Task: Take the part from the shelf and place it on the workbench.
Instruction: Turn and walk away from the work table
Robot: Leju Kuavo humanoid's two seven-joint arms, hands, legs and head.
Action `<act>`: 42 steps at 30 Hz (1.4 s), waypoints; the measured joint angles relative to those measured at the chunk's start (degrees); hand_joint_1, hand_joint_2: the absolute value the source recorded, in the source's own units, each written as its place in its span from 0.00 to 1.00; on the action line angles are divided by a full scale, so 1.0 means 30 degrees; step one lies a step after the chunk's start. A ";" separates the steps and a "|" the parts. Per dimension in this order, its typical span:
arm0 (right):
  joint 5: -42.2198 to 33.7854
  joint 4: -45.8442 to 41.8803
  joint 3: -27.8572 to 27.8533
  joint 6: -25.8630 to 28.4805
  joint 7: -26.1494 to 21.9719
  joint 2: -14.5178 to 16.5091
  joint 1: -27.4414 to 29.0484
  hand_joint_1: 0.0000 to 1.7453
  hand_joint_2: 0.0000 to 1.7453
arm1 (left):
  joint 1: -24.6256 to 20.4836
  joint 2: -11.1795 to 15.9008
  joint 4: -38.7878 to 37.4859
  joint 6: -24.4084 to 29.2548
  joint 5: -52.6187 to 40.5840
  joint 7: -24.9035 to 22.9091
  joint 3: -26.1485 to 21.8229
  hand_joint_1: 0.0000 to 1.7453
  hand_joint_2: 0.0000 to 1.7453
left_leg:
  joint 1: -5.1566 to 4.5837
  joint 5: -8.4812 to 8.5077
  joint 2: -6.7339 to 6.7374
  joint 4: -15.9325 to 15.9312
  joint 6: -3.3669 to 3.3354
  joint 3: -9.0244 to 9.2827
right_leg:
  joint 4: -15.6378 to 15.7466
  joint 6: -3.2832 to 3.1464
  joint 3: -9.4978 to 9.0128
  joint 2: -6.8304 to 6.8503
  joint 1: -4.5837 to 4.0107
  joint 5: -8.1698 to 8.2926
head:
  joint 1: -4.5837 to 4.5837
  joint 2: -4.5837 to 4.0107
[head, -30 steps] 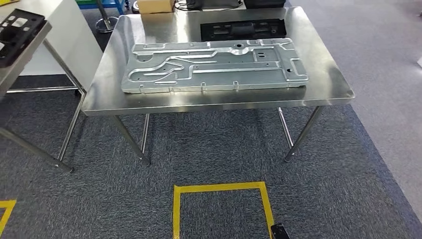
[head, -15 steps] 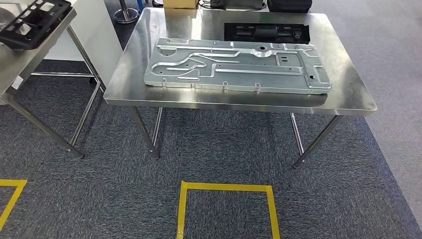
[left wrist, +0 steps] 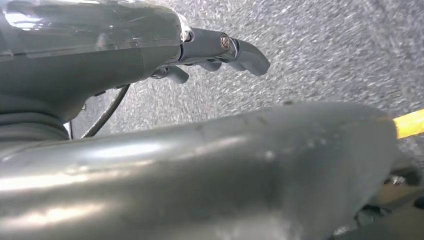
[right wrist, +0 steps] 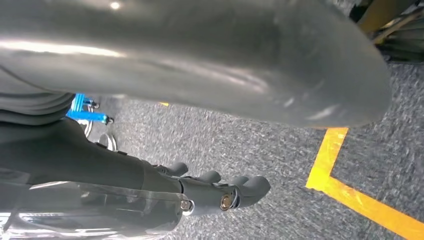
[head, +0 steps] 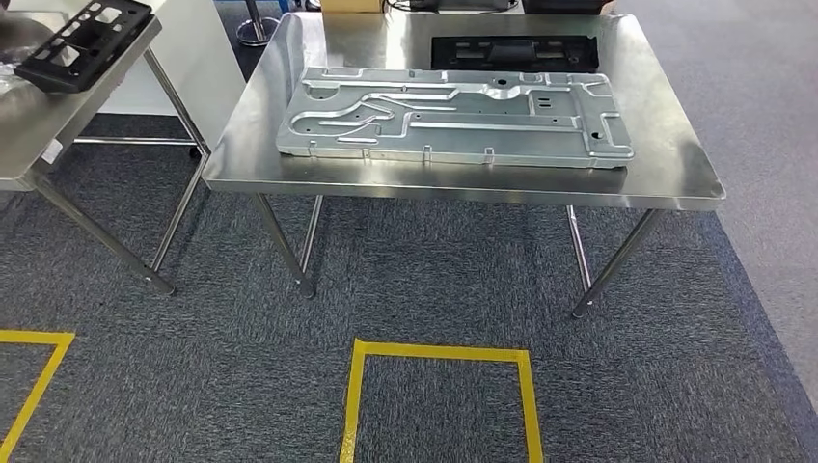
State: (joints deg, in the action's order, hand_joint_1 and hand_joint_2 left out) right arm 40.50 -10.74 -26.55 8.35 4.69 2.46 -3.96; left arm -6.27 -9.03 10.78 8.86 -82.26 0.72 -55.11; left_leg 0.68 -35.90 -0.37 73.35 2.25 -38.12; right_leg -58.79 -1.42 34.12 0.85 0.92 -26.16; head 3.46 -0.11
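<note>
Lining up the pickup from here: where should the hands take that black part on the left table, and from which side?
Grip the black part by its two opposite outer edges, coming from above. It is a flat openwork frame lying slightly tilted on the side table, so both rims look free.

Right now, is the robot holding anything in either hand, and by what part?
Nothing is held. The left hand and right hand hang over the carpet with nothing in them.

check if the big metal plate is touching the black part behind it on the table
Touching, as far as the view shows. In the head view, no bare tabletop shows between the far edge of the metal plate and the black part.
</note>
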 joint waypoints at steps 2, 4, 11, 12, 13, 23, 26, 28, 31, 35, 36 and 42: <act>0.0097 0.0033 0.0011 -0.0115 -0.0198 -0.0034 -0.0005 0.00 0.00 | -0.0045 0.0062 0.0000 0.0022 -0.0033 -0.0036 0.0020 0.00 0.00 | -0.0023 -0.0034 0.0001 -0.0219 -0.0108 0.0830 | -0.0009 0.0003 0.0427 0.0053 -0.0097 0.0349 | 0.0002 0.0000; 0.0202 0.0055 0.0049 -0.0213 -0.0310 -0.0034 -0.0037 0.00 0.00 | -0.0126 0.0134 0.0002 0.0029 -0.0051 -0.0057 0.0033 0.00 0.00 | -0.0132 0.0741 0.0029 -0.3091 -0.0411 0.3002 | -0.0013 0.0044 0.0758 0.0069 -0.0167 0.0709 | 0.0004 0.0000; 0.0419 0.0160 0.0237 -0.0281 -0.0304 -0.0076 -0.0024 0.00 0.00 | -0.0288 0.0246 0.0020 0.0025 -0.0195 -0.0150 0.0219 0.00 0.00 | -0.0425 0.2230 0.0214 -0.6339 -0.1262 0.4282 | -0.0017 0.0793 0.1124 0.0066 -0.0051 0.1126 | -0.0002 0.0000; 0.0472 0.0173 0.0266 -0.0273 -0.0286 -0.0065 -0.0015 0.00 0.00 | -0.0278 0.0246 0.0016 0.0007 -0.0217 -0.0191 0.0248 0.00 0.00 | -0.0371 0.2554 0.0241 -0.6434 -0.1354 0.4022 | -0.0620 0.0865 0.1327 -0.0008 -0.0042 0.0299 | -0.0004 0.0000; 0.0516 0.0180 0.0288 -0.0262 -0.0273 -0.0040 -0.0013 0.00 0.00 | -0.0270 0.0246 0.0015 -0.0024 -0.0259 -0.0241 0.0277 0.00 0.00 | -0.0350 0.2824 0.0259 -0.6436 -0.1424 0.3713 | -0.1622 0.0916 0.1582 -0.0080 0.0010 -0.0839 | -0.0004 0.0000; 0.0508 0.0180 0.0313 -0.0999 -0.0559 0.0148 -0.0072 0.00 0.00 | -0.0022 0.0206 0.0015 -0.0182 -0.0395 -0.0326 0.0333 0.00 0.00 | -0.0373 0.4550 0.0241 -0.5153 -0.0815 0.0686 | 0.0782 0.0805 -0.3013 -0.0256 -0.0004 -0.1989 | 0.0004 0.0000; 0.0506 0.0206 0.0317 -0.1130 -0.0541 0.0146 -0.0052 0.00 0.00 | -0.0051 0.0210 0.0015 -0.0173 -0.0473 -0.0231 0.0341 0.00 0.00 | -0.0263 0.4297 0.0204 -0.4852 -0.0453 0.0420 | 0.0889 0.0340 -0.2621 -0.0129 0.0012 -0.1564 | 0.0005 0.0000; 0.0510 0.0228 0.0317 -0.1173 -0.0528 0.0079 -0.0049 0.00 0.00 | -0.0064 0.0213 0.0015 -0.0180 -0.0537 -0.0218 0.0344 0.00 0.00 | -0.0175 0.2463 0.0180 -0.3349 -0.0228 -0.0027 | 0.0911 0.0088 -0.2137 0.0013 0.0049 -0.1094 | 0.0004 0.0000; 0.0510 0.0229 0.0317 -0.1219 -0.0541 -0.0154 -0.0001 0.00 0.00 | -0.0092 0.0204 0.0015 -0.0186 -0.0568 -0.0202 0.0352 0.00 0.00 | -0.0131 0.0528 0.0188 -0.0116 -0.0025 -0.0456 | 0.0835 0.0037 -0.1199 0.0064 0.0007 -0.0393 | 0.0004 0.0000; 0.0585 0.0229 0.0324 -0.1139 -0.0721 -0.0271 -0.0019 0.00 0.00 | -0.0214 0.0211 0.0016 -0.0177 -0.0686 -0.0231 0.0419 0.00 0.00 | -0.0153 0.2168 0.0217 -0.2055 -0.0191 0.2297 | 0.0508 0.0214 0.0134 0.0091 -0.0049 0.0450 | 0.0007 0.0000; 0.0631 0.0229 0.0333 -0.1067 -0.0763 -0.0275 -0.0020 0.00 0.00 | -0.0293 0.0217 0.0018 -0.0168 -0.0728 -0.0224 0.0462 0.00 0.00 | -0.0194 0.2061 0.0258 -0.3681 -0.0315 0.3483 | 0.0423 0.0290 0.0321 0.0120 -0.0081 0.0600 | 0.0007 0.0000; 0.0836 0.0242 0.0361 -0.0731 -0.0337 -0.0266 0.0009 0.00 0.00 | -0.0275 0.0244 0.0022 0.0268 -0.0996 0.0454 0.0780 0.00 0.00 | -0.0289 0.1813 0.0067 -0.6567 -0.1304 0.4690 | -0.0298 0.0953 0.0924 0.0241 0.0015 0.0521 | 0.0004 0.0000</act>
State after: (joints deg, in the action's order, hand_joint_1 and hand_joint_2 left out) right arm 43.01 -10.02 -25.46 6.16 3.68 1.67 -3.93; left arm -7.10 -8.30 10.84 9.66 -85.25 2.08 -52.77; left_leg -0.18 -30.46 -0.17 53.64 -1.66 -24.05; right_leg -59.68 1.44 36.90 1.58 0.96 -24.60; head 3.48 -0.11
